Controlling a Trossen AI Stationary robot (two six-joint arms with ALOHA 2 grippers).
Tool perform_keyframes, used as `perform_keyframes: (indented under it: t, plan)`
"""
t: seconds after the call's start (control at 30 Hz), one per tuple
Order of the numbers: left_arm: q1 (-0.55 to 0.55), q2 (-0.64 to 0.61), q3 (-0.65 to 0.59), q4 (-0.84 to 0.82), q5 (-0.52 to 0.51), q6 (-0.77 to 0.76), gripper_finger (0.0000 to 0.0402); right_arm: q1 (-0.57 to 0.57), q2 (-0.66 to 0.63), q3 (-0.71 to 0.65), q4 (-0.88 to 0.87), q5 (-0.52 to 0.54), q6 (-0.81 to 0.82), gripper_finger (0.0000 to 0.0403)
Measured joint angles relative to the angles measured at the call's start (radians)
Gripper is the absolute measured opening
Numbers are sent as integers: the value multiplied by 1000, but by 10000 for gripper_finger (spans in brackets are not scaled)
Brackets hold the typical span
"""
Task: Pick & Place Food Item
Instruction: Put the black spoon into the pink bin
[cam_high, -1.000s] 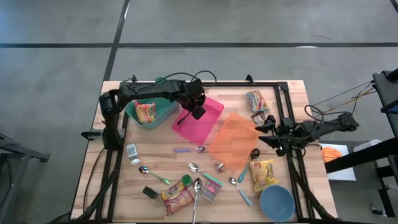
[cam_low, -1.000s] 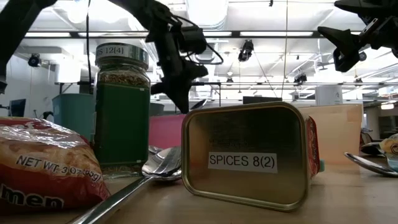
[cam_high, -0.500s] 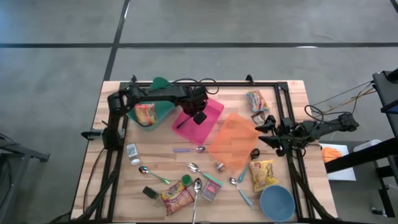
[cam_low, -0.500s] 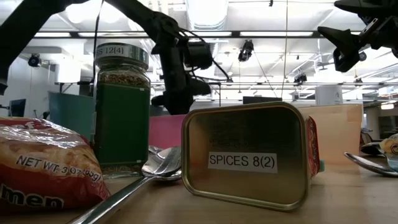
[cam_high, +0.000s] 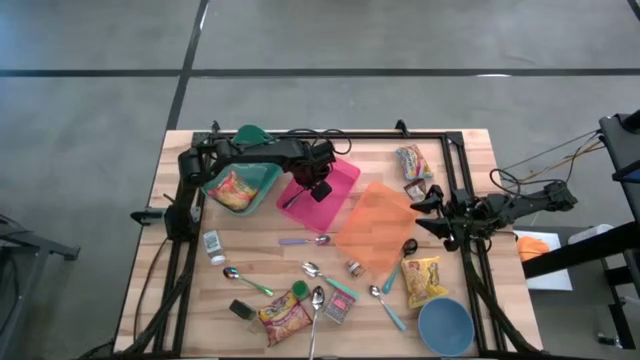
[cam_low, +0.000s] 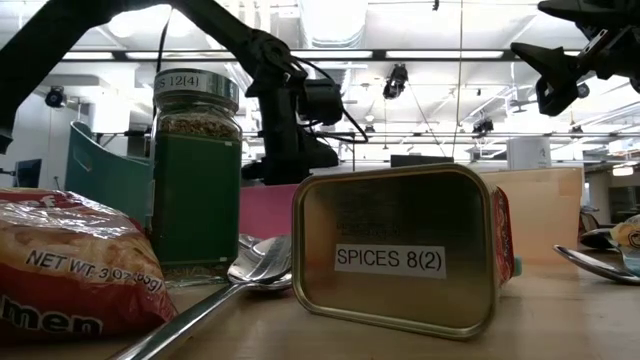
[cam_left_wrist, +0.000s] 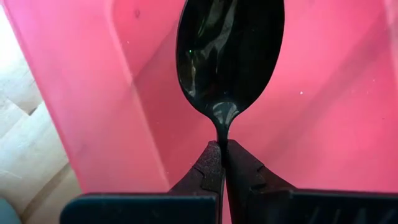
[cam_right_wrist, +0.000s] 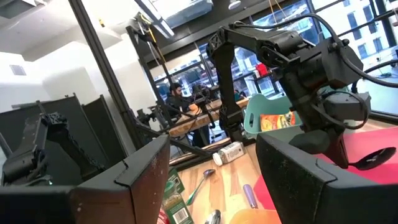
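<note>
Noodle packet (cam_high: 233, 188) in teal bin (cam_high: 262, 178); black spoon (cam_left_wrist: 230, 56) over pink bin (cam_high: 340, 180).

Grey concrete floor (cam_high: 400, 35) fills upper part of high view — dark seam lines cross it, one level, one slanting at upper left. Wooden counter (cam_high: 478, 145) sits lower centre, black rail frame (cam_high: 455, 165) along its edges. In low view, ceiling (cam_low: 430, 25) across top carries long bright light strips (cam_low: 440, 54) and hanging cables. In right wrist view, large windows (cam_right_wrist: 186, 62) behind — dark mullions, daylight outside, person (cam_right_wrist: 177, 96) seated at far desk.
</note>
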Motion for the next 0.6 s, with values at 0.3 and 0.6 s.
perform_keyframes:
  t: [0.3,0.6]
  plan:
    - [0,-16,0,-5,-8,4,0,0,0,0,0,0,0,235]
    - [-12,-43,0,-64,-20,166,0,0,0,0,0,-1,0,235]
